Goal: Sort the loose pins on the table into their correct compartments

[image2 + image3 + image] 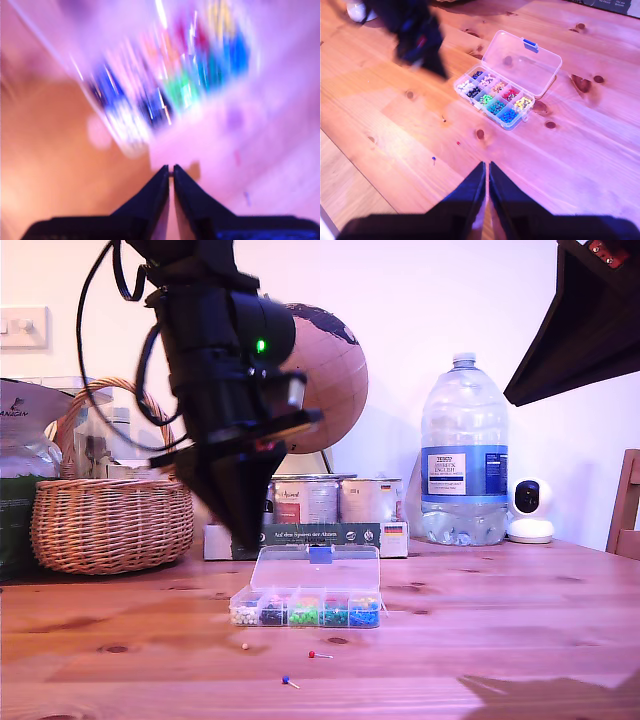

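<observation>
The clear box [305, 592] lies open on the table [520, 640], its compartments [495, 97] filled with colour-sorted pin heads. In front of it lie three loose pins: white [245, 646], red [315, 654] and blue [287, 680]. From above they show as dark [443, 119], red [458, 143] and blue [434, 159]. My first gripper [246, 536] hangs just above the box's end at the exterior view's left. Its wrist view is blurred and shows the jaws shut [171, 171], with any pin between them too small to tell. My second gripper [486, 167] is shut and empty, high over the table.
A wicker basket [110, 515] stands at the exterior view's left. Behind the clear box are a dark-green box [325, 535], paint cans [320, 500] and a globe [335, 370]. A water bottle [463, 455], a white camera [530, 510] and a chair [626, 505] are at the exterior view's right.
</observation>
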Robot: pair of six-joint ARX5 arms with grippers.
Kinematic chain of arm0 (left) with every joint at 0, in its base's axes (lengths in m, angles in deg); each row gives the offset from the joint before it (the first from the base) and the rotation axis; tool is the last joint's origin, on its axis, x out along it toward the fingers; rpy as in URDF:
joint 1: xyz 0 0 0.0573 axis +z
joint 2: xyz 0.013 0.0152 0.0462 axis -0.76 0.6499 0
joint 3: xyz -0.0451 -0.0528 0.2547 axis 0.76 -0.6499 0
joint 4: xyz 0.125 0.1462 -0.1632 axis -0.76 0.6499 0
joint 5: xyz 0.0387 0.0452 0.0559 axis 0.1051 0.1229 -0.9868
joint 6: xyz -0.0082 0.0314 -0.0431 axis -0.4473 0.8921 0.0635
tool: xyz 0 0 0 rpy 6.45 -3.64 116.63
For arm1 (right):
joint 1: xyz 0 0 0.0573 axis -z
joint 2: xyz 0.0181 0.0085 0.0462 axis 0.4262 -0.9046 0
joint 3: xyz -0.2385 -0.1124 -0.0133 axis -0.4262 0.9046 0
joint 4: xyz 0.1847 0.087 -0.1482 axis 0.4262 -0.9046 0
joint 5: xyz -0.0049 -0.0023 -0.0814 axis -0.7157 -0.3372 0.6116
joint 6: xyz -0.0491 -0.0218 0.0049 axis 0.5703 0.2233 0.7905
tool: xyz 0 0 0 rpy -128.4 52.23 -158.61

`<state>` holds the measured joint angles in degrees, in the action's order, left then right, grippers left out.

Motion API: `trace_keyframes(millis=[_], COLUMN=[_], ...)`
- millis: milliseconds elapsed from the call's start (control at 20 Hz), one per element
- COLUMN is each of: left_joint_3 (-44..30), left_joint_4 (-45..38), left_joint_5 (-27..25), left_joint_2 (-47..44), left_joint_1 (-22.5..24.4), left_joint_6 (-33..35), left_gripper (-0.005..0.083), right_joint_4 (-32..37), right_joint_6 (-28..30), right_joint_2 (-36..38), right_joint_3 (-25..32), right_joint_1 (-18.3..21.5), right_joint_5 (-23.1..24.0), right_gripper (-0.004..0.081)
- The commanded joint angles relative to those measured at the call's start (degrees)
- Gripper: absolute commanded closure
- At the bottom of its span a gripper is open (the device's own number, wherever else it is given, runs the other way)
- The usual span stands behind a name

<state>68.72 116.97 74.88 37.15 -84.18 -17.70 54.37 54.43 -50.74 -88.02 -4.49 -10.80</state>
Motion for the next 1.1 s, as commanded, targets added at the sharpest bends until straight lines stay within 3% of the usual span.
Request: trace_keyframes(millis=[0, 350, 1050], left_joint_3=[-0.2, -0.2, -0.2], left_joint_4=[-2.36, -12.13, -12.7], left_joint_5=[0.13, 0.28, 0.76], left_joint_2=[0.98, 1.77, 7.8], left_joint_1=[0.5, 1.36, 1.22], left_joint_6=[0.85, 1.64, 2.21], left_gripper=[0.0793, 0.0793, 0.0793], right_joint_4=[0.55, 0.57, 0.15], right_joint_6=[-0.42, -0.44, -0.46], right_joint_2=[-0.26, -0.26, -0.31], right_joint_3=[0.81, 0.81, 0.81], right_joint_1=[-0.24, -0.22, -0.26], right_joint_5=[-0.33, -0.2, -0.39], right_gripper=[0.0783, 0.0783, 0.0783])
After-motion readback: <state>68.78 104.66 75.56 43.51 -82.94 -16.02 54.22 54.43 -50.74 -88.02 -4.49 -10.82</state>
